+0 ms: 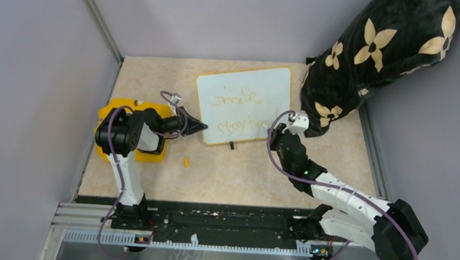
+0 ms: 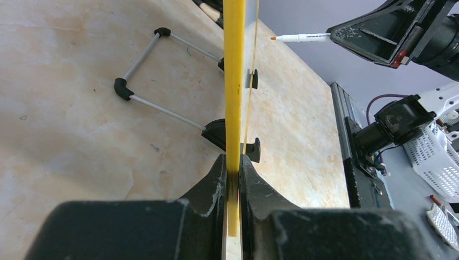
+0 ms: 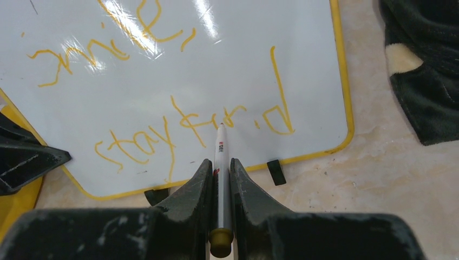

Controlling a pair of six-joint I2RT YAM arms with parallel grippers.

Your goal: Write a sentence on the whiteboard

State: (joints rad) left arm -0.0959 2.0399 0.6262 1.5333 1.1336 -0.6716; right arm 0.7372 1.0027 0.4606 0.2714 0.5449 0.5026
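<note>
The whiteboard (image 1: 266,87) stands tilted on the table at mid-back, white with a yellow rim. The sentence (image 1: 237,98) runs across it in two orange-yellow cursive lines. My left gripper (image 1: 202,127) is shut on the board's lower left edge. In the left wrist view the yellow rim (image 2: 234,81) runs edge-on between the left gripper's (image 2: 233,160) jaws. My right gripper (image 3: 220,162) is shut on a white marker (image 3: 220,149) with a yellow end cap. The marker's tip hovers at the second line of the sentence (image 3: 187,120), a small gap off the whiteboard (image 3: 243,65).
A black cushion with cream flowers (image 1: 377,48) leans at the back right, close to the board's right edge. A yellow cloth-like piece (image 1: 111,107) lies under the left arm. A small orange cap (image 1: 186,161) lies in front. The board's wire stand (image 2: 157,70) props its back.
</note>
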